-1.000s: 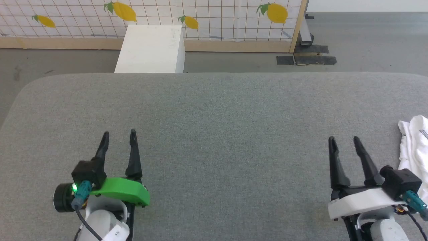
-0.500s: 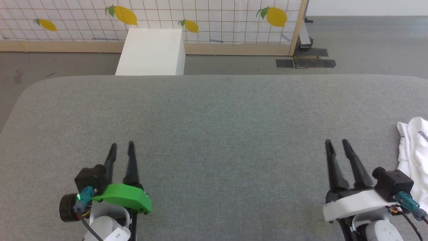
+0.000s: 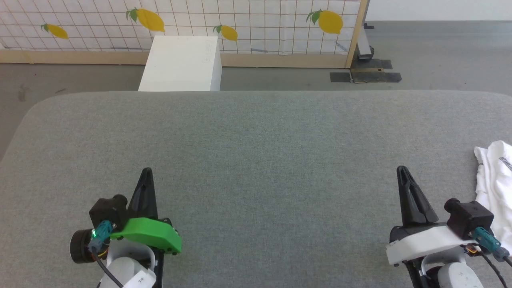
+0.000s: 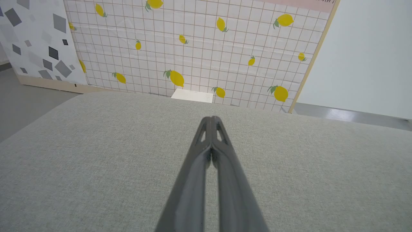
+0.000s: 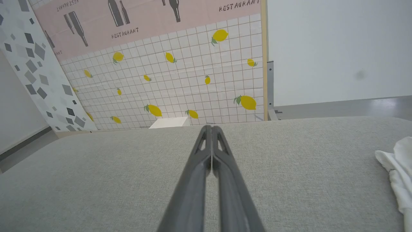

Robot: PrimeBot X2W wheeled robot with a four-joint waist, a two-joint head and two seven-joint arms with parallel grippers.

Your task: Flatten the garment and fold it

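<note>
The garment (image 3: 494, 176) is a crumpled white cloth at the right edge of the grey table, partly cut off by the frame; the right wrist view shows it (image 5: 396, 167) at the right border. My right gripper (image 3: 402, 170) hovers over the table just left of it, fingers pressed together and empty (image 5: 209, 129). Far to the left, near the front of the table, my left gripper (image 3: 147, 172) is shut on nothing (image 4: 210, 119). Neither touches the cloth.
The grey fabric-covered table (image 3: 256, 152) spans the head view, with rounded far corners. Beyond its far edge stands a rigid white box (image 3: 182, 64) on the floor, in front of a lemon-patterned tiled panel (image 3: 248, 20) with a wooden frame.
Both grippers have closed from open to fully shut. The camera has tilted slightly, shifting the whole scene down a little.
</note>
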